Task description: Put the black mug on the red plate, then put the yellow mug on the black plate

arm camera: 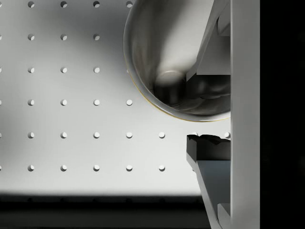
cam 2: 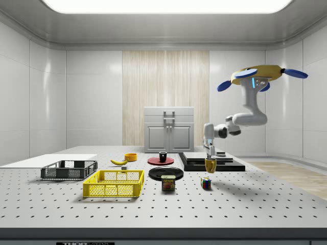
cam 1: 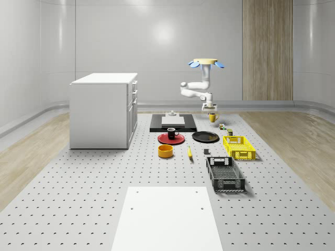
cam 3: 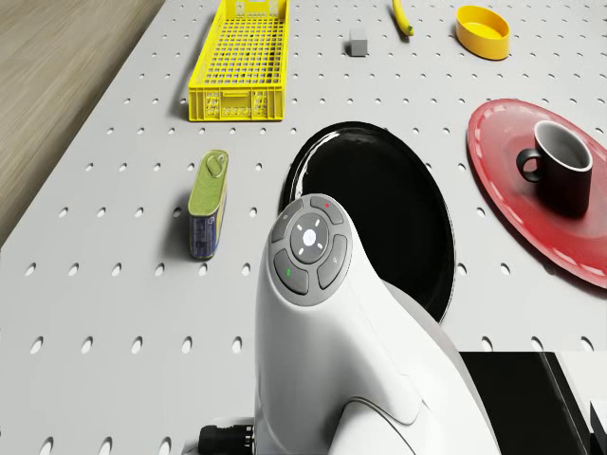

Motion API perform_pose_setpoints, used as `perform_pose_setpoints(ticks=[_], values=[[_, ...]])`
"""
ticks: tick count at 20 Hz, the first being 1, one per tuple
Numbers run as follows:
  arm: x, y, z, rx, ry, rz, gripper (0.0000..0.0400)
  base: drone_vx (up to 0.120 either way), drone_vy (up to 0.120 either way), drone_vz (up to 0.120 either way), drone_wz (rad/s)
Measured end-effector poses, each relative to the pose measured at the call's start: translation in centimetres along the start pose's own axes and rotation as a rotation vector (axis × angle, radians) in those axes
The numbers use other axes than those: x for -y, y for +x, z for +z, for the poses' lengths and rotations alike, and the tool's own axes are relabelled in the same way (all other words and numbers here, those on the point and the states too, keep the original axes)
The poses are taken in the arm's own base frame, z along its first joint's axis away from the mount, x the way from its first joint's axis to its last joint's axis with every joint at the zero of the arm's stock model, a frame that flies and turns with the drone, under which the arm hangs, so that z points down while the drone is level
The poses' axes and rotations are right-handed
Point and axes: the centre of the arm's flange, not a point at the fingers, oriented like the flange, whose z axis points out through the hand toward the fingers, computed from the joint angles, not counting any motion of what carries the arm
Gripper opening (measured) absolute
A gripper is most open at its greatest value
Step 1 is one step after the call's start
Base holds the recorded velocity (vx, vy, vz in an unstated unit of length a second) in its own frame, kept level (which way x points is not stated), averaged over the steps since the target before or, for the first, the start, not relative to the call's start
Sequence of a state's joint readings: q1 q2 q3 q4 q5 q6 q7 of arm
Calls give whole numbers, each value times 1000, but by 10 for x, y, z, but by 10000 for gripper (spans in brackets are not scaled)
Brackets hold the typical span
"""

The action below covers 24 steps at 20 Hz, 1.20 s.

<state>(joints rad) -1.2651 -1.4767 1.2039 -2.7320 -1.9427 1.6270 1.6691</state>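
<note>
Your fingers [arm camera: 209,145] pinch the rim of the yellow mug [cam 2: 210,165]: in the wrist view one finger reaches down inside the cup and the other, with its dark ridged pad, sits just outside the wall. The gripper [cam 2: 209,157] holds the mug clear of the table [cam 2: 265,204], as the side view shows, with its shadow on the perforated top beneath. You carry it just beside the black platform [cam 2: 214,164], near the far edge of the black plate [cam 1: 205,137] but not over it.

Above the gripper the white arm [cam 2: 240,120] bends up to the drone [cam 2: 255,76], which hovers in the air well above the table, over its far end, beyond the black plate and near the platform. In the drone view the arm's wrist housing [cam 3: 313,256] covers part of the black plate.

The black mug [cam 1: 172,133] stands upright on the red plate [cam 1: 170,138], which lies just beside the black plate, toward the whole-scene view's left.

Nearer the whole-scene camera you see a yellow bowl [cam 1: 165,151], a banana [cam 1: 189,152], a yellow crate [cam 1: 239,147] and a black crate [cam 1: 225,173]. A tin can [cam 3: 207,204] stands upright between the yellow crate and the black plate, and a coloured cube [cam 2: 206,183] sits on the table close to the hanging mug. A white cabinet [cam 1: 103,110] stands at the whole-scene view's left.
</note>
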Motion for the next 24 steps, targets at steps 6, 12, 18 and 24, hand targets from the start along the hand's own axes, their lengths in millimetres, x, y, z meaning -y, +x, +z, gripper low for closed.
perform_pose_setpoints(ticks=[6, 12, 18, 24], values=[[0, 0, 0, 0, 0, 0, 110, 120, -120, 0, 0], [0, 0, 0, 0, 0, 0, 110, 120, -120, 0, 0], [0, 0, 0, 0, 0, 0, 110, 120, -120, 0, 0], [0, 0, 0, 0, 0, 0, 110, 120, -40, 0, 0]])
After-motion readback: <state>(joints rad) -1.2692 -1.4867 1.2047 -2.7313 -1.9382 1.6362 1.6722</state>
